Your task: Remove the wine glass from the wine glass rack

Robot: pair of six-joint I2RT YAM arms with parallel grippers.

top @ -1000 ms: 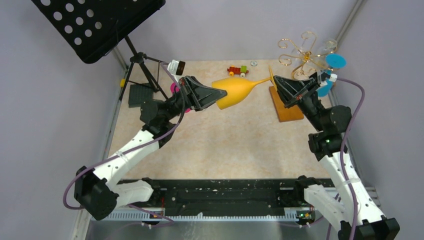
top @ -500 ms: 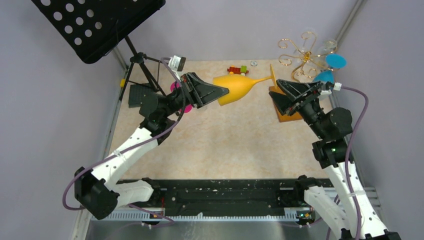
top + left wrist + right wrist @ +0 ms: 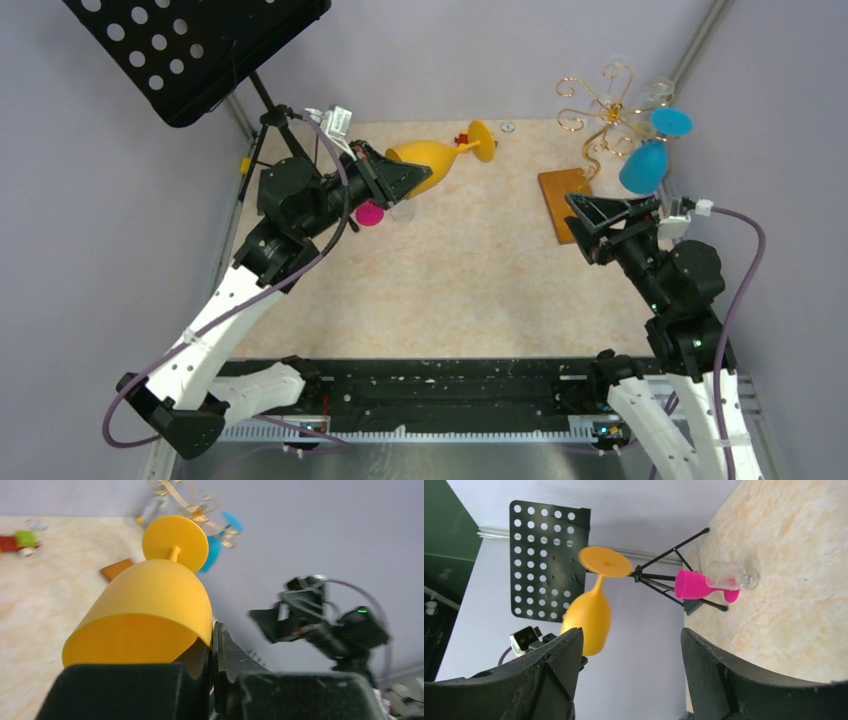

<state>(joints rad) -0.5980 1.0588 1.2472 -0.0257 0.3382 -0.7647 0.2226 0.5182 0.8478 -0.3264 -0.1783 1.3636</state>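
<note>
Far side of the table, seen from my remote station: the yellow wine glass (image 3: 432,160) is clear of the wine glass rack (image 3: 598,112) and well apart from it, over the table's left half. It is tipped nearly flat, bowl toward the left gripper (image 3: 415,178) and round foot toward the back wall. The left wrist view shows that gripper closed narrowly on the bowl's rim, one finger inside and one outside. The right gripper (image 3: 577,222) hangs just in front of the rack's orange-brown base with its fingers spread wide, holding and touching nothing. A blue glass (image 3: 643,166) hangs on the rack's gold wire. A pink glass (image 3: 696,584) and a clear glass (image 3: 729,576) stand upright on the table near the black music stand (image 3: 190,50). Any print on the small white piece (image 3: 338,120) at the left wrist is too small for me to read.
</note>
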